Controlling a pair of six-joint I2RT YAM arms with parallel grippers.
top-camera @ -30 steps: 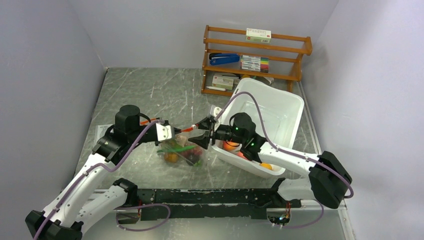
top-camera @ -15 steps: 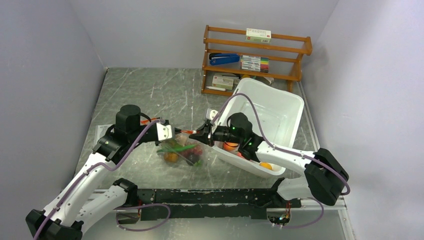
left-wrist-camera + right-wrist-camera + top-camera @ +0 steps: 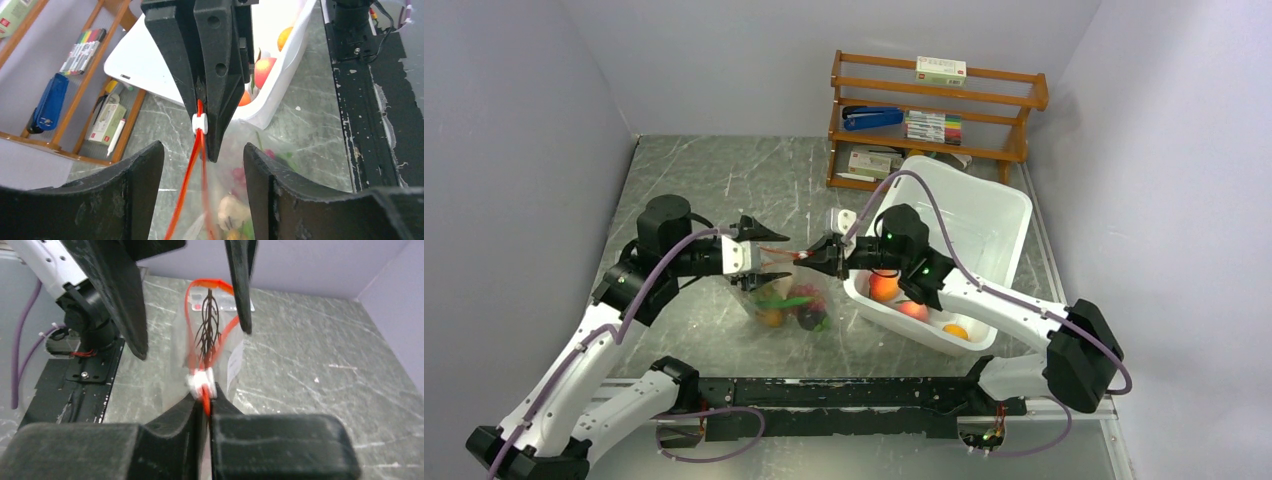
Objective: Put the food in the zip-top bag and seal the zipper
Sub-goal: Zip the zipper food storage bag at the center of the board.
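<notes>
Change noted: the left end effector [image 3: 767, 256] has let go of the zipper [image 3: 186, 187] and its jaws now stand apart, holding nothing. The right end effector [image 3: 816, 255] has closed and is clamped on the zipper at the white slider [image 3: 202, 380].

The bag [image 3: 789, 298] hangs from that single grip just beside the bin [image 3: 989, 215], its lower part on the surface [image 3: 714, 180]. The food [image 3: 776, 308] sits inside it. The right wrist view shows the zipper in an open loop, so the mouth is unsealed. Judgement: loading appears done, sealing is not, and the bag lacks a second anchor for drawing the slider.

Pose: the left forearm is level and points at the bin. The right arm crosses the bin's near corner, its end effector aimed away from the bin.
</notes>
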